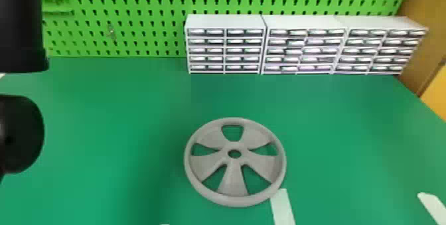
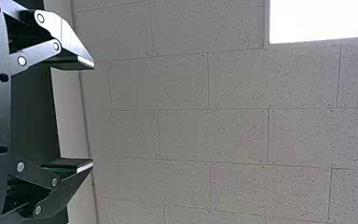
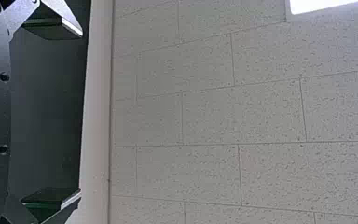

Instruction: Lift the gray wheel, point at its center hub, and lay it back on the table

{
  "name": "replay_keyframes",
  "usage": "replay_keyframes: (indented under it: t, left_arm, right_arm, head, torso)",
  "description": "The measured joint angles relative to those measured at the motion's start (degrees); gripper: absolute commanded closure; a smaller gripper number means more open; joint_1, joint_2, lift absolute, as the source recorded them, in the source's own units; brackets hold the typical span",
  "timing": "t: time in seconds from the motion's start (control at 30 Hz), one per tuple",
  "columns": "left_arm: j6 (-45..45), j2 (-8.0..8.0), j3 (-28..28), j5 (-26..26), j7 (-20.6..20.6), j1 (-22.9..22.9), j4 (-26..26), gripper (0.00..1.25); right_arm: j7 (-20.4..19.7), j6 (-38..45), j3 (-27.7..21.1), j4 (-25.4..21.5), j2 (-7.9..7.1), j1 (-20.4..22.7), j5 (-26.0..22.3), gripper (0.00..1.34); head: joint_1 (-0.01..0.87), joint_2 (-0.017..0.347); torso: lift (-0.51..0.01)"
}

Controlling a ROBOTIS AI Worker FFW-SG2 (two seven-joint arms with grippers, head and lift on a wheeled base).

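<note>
Head view, wheel: I see the round gray five-spoked wheel (image 1: 233, 183) flat on the green tabletop (image 1: 99, 124), probably laid so for stable lifting.
White tape strip (image 1: 282, 207): meets its rim around five o'clock.
Left gripper (image 2: 93, 114): black jaws apart, empty.
Right gripper (image 3: 81, 112): likewise apart, empty, likely ready.
Next: I'd grasp the rim near three o'clock.

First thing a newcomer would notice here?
Probably the gray five-spoke wheel, flat on the green table, one edge at a white strip. Next, the bright green pegboard behind, with white small-drawer cabinets at the table's back, from center to right.
</note>
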Motion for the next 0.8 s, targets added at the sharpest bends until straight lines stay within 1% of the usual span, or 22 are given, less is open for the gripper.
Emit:
replay_keyframes:
  t: [0.8]
  left_arm:
    - [0.0,0.0,0.08,0.05,0.27,0.34,-0.26,0.51]
  right_arm:
    - [-0.32,0.17,0.46,-0.09,-0.13,-0.01,0.21,0.11]
  head:
    - [0.692,0.048]
  torso:
    - [-0.096]
